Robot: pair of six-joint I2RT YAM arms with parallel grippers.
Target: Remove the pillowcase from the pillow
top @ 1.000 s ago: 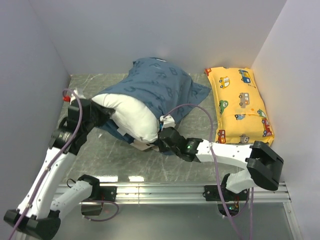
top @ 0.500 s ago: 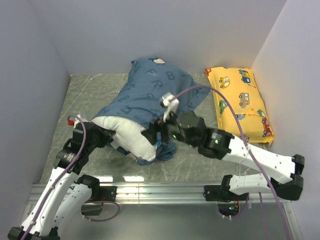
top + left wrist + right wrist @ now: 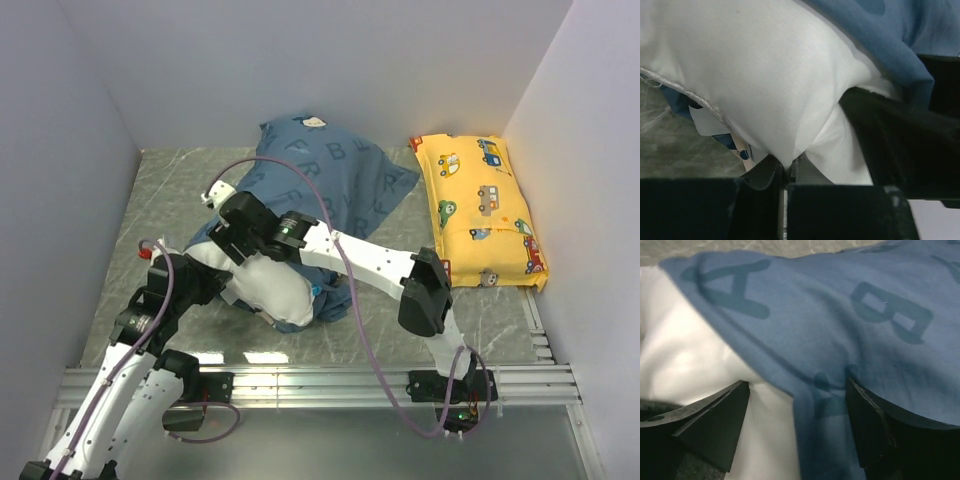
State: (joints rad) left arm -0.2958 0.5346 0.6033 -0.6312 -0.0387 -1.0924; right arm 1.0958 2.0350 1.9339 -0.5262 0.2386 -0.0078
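From above, the pillowcase (image 3: 320,175) lies across the middle of the counter (image 3: 170,175). Its closed end points toward the far edge and its open mouth toward the near left corner, where the pillow (image 3: 270,285) bulges out white and partly uncovered. The left claw (image 3: 195,278) sits at that bare end, near the left edge. The right claw (image 3: 225,222) reaches across from the right side to the blue hem just beyond it. A yellow pillow (image 3: 480,210) lies along the right edge, well apart.

The left wrist view shows the left claw (image 3: 786,169) pinched tight on a peak of white pillow cloth, with the blue cover lying above it. That grip looks meant to anchor the pillow while the cover is drawn off.

The right wrist view shows the right claw (image 3: 795,425) spread wide. Its fingers (image 3: 710,425) straddle the cover's edge where blue meets white, and nothing is clamped. I judge it is placed to bite the hem and pull toward the far edge.
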